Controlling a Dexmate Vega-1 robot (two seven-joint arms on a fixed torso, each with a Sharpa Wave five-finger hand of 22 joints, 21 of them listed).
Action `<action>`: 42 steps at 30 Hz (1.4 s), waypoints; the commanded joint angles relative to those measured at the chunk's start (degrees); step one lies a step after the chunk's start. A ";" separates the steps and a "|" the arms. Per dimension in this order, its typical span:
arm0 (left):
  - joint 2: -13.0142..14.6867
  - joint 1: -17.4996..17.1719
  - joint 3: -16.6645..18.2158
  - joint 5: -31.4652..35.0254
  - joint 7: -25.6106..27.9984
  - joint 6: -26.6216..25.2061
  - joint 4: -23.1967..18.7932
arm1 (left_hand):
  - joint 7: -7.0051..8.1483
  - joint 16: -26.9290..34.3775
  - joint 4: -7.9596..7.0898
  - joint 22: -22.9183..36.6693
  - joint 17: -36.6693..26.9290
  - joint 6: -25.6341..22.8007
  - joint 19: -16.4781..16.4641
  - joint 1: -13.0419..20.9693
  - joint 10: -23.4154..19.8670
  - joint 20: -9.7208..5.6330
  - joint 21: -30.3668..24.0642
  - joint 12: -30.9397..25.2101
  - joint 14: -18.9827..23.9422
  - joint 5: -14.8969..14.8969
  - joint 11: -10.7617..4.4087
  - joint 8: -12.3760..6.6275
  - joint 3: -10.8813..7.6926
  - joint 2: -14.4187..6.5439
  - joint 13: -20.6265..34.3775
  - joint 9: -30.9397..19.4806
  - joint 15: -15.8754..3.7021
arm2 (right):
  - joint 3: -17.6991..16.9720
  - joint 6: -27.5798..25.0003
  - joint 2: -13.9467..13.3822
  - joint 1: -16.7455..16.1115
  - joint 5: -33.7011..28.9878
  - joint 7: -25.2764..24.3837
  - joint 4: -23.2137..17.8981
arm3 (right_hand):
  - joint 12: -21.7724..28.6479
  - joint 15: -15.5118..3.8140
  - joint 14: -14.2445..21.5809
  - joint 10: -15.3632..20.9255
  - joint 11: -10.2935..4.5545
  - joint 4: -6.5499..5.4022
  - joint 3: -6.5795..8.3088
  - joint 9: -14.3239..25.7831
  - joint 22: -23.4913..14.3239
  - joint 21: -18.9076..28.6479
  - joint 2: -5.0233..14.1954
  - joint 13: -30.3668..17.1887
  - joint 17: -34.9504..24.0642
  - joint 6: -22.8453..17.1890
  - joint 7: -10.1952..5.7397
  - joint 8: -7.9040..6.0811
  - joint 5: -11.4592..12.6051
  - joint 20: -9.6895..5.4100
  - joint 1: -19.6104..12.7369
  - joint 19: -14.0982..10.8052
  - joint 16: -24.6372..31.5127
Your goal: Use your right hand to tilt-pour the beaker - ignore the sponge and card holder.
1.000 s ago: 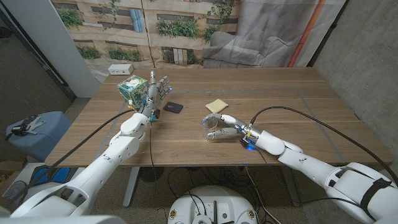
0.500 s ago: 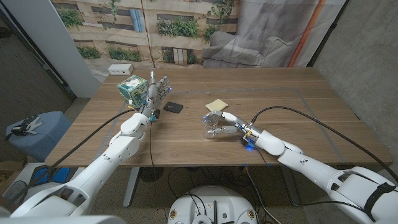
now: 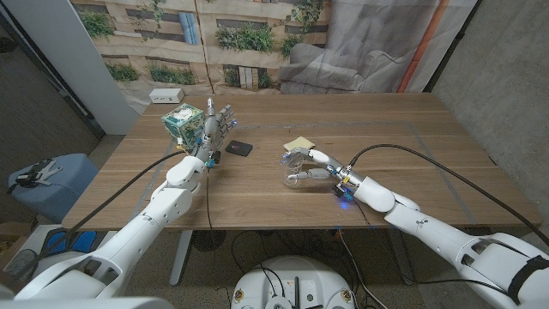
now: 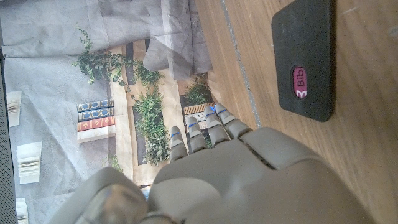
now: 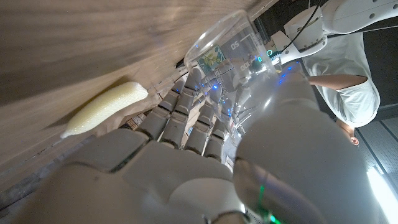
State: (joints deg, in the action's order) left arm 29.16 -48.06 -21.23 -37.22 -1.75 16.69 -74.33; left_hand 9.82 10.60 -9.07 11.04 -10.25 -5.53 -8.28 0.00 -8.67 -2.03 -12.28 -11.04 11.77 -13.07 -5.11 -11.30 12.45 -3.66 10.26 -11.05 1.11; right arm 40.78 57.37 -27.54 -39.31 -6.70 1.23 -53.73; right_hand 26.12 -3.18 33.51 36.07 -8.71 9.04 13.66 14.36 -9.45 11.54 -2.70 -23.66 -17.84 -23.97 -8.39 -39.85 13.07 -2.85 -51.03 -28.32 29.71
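Note:
My right hand [image 3: 313, 166] grips a clear glass beaker [image 3: 295, 163] at the table's middle, lifted off the wood and held roughly upright. In the right wrist view the beaker [image 5: 227, 53] shows printed scale marks, its base past my fingers [image 5: 186, 118], and my right hand [image 5: 205, 162] wraps it. The yellow sponge [image 3: 299, 145] lies just behind the beaker; it also shows as a pale slab [image 5: 102, 109]. The black card holder [image 3: 239, 148] lies left of centre. My left hand [image 3: 218, 123] stands raised beside it with fingers apart, holding nothing.
A green patterned tissue box [image 3: 183, 124] stands at the back left, close to my left hand. A white power strip [image 3: 165, 94] lies at the far left edge. The card holder [image 4: 303, 59] lies near my left hand [image 4: 211, 180]. A person [image 5: 339, 93] shows in the right wrist view.
My right hand has raised the beaker from the table and kept it roughly upright. The left arm has not moved.

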 commanded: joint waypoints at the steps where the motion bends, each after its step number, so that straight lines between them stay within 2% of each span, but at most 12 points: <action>1: 0.00 0.00 0.01 -0.01 -0.01 -0.02 -0.02 | 0.38 0.26 0.07 0.18 -0.31 -0.16 -0.39 0.09 -0.57 -0.57 -0.42 -0.34 0.35 -0.24 -0.01 -0.23 0.31 -1.48 0.17 -0.20 0.05 | -1.92 -3.43 -3.04 -1.43 2.57 3.03 -6.48 | 0.37 -9.20 0.59 1.84 -1.00 -0.12 0.39 0.15 -0.31 0.45 2.54 -0.09 -0.11 -1.23 -0.86 -0.38 -0.24 -3.23 -2.46 -0.75 0.37; 19: -0.02 0.01 0.00 0.00 0.00 -0.02 -0.01 | 0.48 0.27 0.07 0.18 -0.31 -0.07 -0.37 0.09 -0.55 -0.59 -0.41 -0.33 0.36 -0.24 0.02 -0.19 0.31 -1.48 0.17 -0.20 -0.01 | -6.34 -13.31 -9.89 -5.12 0.06 2.51 -19.38 | 0.53 -8.82 1.59 2.78 -0.74 -0.94 -0.09 -0.12 -0.40 0.73 3.05 -0.59 0.42 -1.05 -0.52 -0.57 -1.08 -3.35 -1.17 -2.39 0.17; 26: -0.02 0.01 0.00 -0.01 0.00 -0.03 -0.01 | 0.47 0.26 0.07 0.18 -0.31 -0.04 -0.37 0.09 -0.58 -0.59 -0.41 -0.34 0.35 -0.24 0.03 -0.18 0.31 -1.48 0.17 -0.20 -0.02 | -6.88 -13.87 -11.07 -5.10 -0.96 2.14 -20.45 | 1.03 -8.89 1.56 4.25 -0.89 -1.06 -0.24 -0.24 -0.43 0.64 3.40 -0.85 0.42 -1.91 -0.62 -1.01 -1.35 -3.36 -0.90 -2.54 0.15; 30: -0.01 0.01 0.00 0.00 0.00 -0.03 -0.01 | 0.40 0.26 0.08 0.18 -0.31 -0.10 -0.37 0.09 -0.53 -0.58 -0.41 -0.32 0.35 -0.24 0.04 -0.20 0.31 -1.48 0.17 -0.20 -0.01 | -6.85 -12.03 -11.30 -4.24 -2.69 1.65 -19.97 | 1.19 -8.98 1.66 4.79 -1.18 -1.00 -0.25 -0.32 -0.45 0.58 3.60 -1.01 0.40 -2.71 -0.74 -1.39 -1.46 -3.50 -0.95 -2.63 0.16; 42: -0.01 0.01 0.00 0.00 0.01 -0.03 -0.02 | 0.39 0.26 0.08 0.18 -0.31 -0.08 -0.36 0.09 -0.60 -0.60 -0.41 -0.35 0.33 -0.24 -0.05 -0.19 0.31 -1.47 0.17 -0.20 0.06 | -7.21 -10.13 -12.32 -2.01 -7.32 1.09 -20.61 | 1.40 -9.51 1.77 5.70 -1.89 -0.29 0.53 -0.51 -0.46 0.48 4.69 -1.36 0.28 -4.11 -1.21 -2.07 -1.49 -4.17 -2.63 -2.82 0.10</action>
State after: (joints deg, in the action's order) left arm 29.14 -48.05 -21.23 -37.22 -1.75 16.67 -74.34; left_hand 9.82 10.59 -9.07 11.05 -10.25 -5.53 -8.28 0.00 -8.67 -2.03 -12.28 -11.04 11.77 -13.07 -5.11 -11.30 12.45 -3.66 10.26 -11.05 1.11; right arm 34.15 46.32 -38.64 -42.77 -10.24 3.13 -73.19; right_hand 26.95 -3.27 34.84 38.22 -7.59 8.83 13.35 13.68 -9.74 11.98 -2.52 -24.87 -17.44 -24.90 -7.46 -41.16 11.70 -2.66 -50.84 -30.55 29.70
